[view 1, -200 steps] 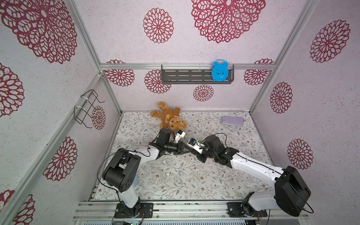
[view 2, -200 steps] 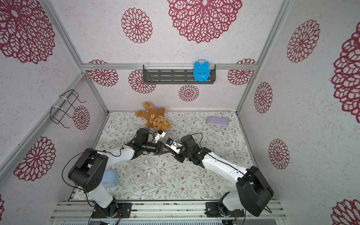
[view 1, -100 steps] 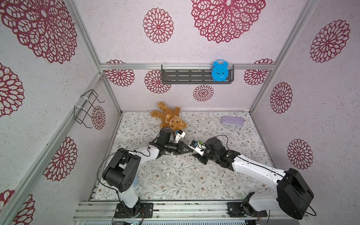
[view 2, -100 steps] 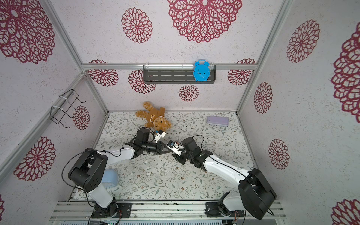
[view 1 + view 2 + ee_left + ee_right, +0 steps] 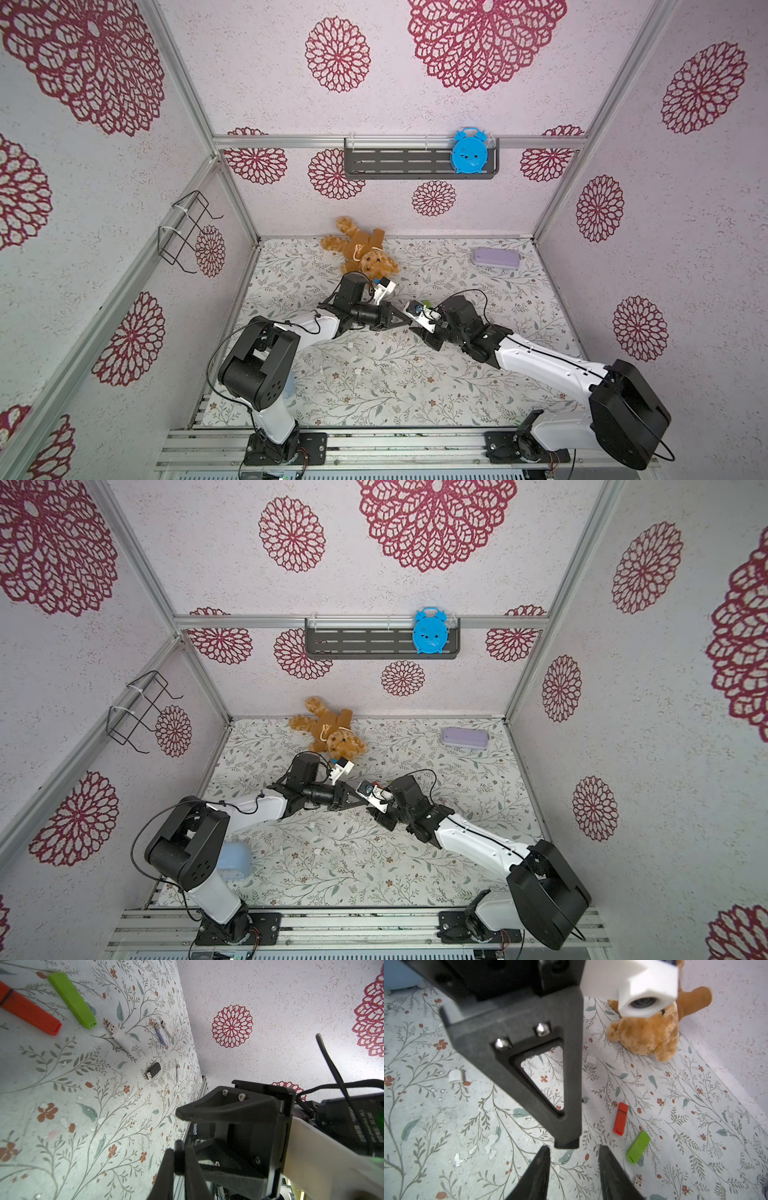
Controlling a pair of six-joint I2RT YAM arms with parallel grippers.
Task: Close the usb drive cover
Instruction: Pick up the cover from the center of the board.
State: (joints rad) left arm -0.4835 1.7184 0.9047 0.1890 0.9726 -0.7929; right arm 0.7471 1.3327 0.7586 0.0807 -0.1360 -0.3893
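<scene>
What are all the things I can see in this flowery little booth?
teddy bear: one, brown, back of the floral mat
case: one, lilac, back right corner
alarm clock: one, blue, on the grey wall shelf
wire rack: one, black, left wall
rounded object: one, pale blue, front left of the mat
capped USB drives: two, orange and green, next to each other on the mat
bare-plug USB drives: at least four, white, lilac, black, slim white, on the mat
loose caps: two, white, on the mat
tiny dongle: one, white, near the lilac drive
left claw: one, black, shut on a small dark piece
right claw: one, black, open, empty
</scene>
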